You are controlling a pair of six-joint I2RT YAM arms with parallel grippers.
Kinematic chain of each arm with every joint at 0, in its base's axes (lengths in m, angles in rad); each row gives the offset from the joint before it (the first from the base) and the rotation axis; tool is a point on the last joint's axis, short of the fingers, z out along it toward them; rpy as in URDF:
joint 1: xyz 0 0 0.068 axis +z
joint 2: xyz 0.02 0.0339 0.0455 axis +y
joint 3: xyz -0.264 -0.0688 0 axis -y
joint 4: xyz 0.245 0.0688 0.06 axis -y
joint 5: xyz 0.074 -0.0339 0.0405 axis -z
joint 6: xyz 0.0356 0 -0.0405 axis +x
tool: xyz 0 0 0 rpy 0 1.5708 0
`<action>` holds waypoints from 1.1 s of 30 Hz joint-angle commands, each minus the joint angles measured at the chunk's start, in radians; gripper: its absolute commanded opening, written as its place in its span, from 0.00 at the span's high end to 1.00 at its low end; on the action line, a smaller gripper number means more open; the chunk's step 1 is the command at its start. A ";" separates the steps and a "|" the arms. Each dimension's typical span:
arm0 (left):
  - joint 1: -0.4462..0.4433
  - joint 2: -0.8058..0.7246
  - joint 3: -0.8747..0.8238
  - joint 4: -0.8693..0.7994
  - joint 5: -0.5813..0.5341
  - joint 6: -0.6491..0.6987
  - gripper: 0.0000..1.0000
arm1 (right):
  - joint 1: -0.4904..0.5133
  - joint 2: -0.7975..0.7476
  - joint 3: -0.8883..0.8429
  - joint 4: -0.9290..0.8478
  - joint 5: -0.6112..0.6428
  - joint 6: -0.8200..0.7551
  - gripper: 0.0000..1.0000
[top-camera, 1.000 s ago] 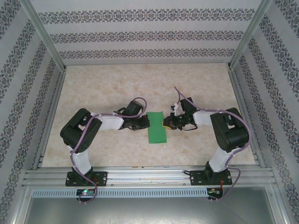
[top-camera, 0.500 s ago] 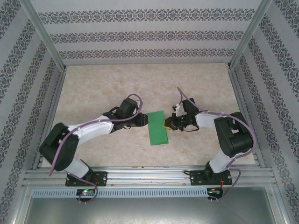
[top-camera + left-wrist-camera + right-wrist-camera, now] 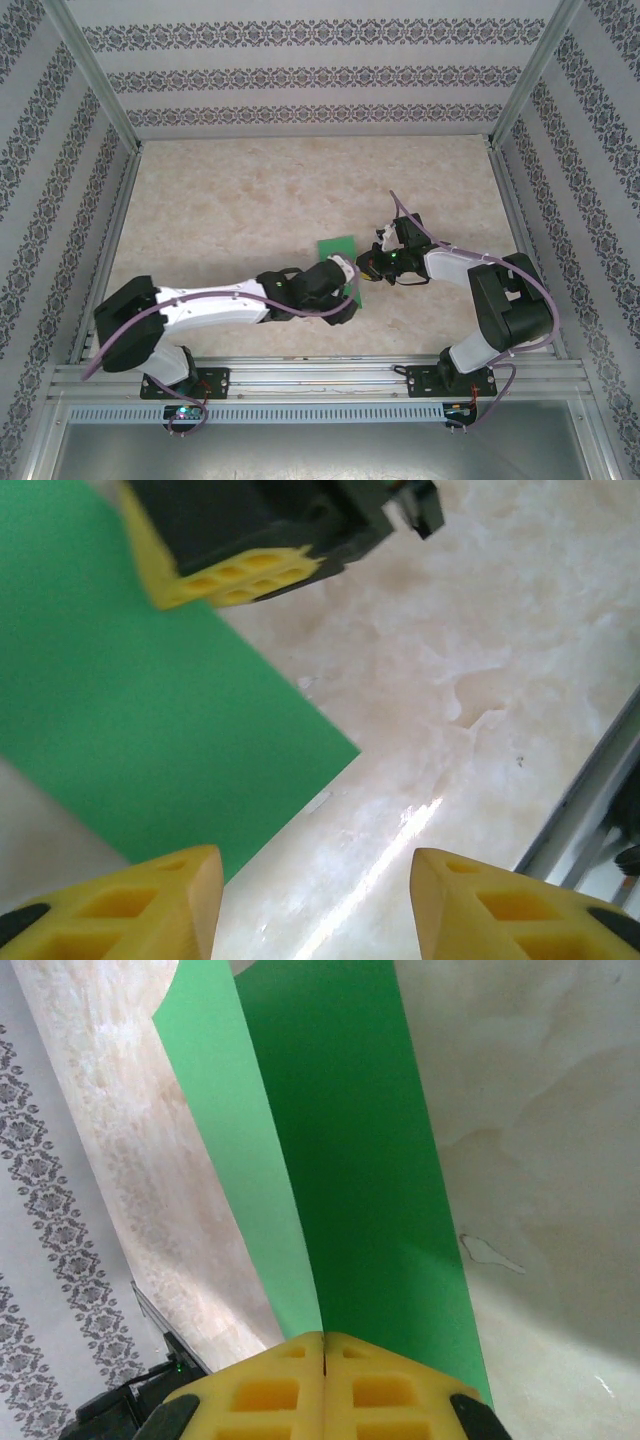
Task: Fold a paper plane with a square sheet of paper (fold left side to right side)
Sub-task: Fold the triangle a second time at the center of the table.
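The square sheet of paper is bright green and lies on the table as a narrow doubled strip. My left wrist covers its near half in the top view. My right gripper is shut on its right edge. In the right wrist view two green layers run out from between the closed yellow fingers of that gripper. My left gripper hovers at the sheet's near right corner. It stands open over bare table, with the green sheet just left of it. The right gripper's fingers show beyond.
The beige marbled table is boxed in by patterned walls at the back and both sides. An aluminium rail carrying both arm bases runs along the near edge. It shows close to my left gripper.
My left arm has swung from the sheet's left edge round to its near right corner, and its gripper has opened. My right gripper has stayed shut on the right edge.
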 commanded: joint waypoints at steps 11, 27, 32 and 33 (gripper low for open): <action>-0.058 0.224 0.216 -0.179 -0.199 0.153 0.42 | 0.025 -0.006 -0.007 0.018 0.023 0.024 1.00; -0.077 0.288 0.257 -0.229 -0.312 0.176 0.63 | 0.028 0.014 -0.005 0.024 0.027 0.023 0.98; -0.077 0.253 0.233 -0.212 -0.312 0.170 0.78 | 0.029 0.026 0.001 0.023 0.026 0.018 0.97; -0.078 0.247 0.226 -0.208 -0.312 0.169 0.83 | 0.027 0.028 0.004 0.023 0.027 0.017 0.97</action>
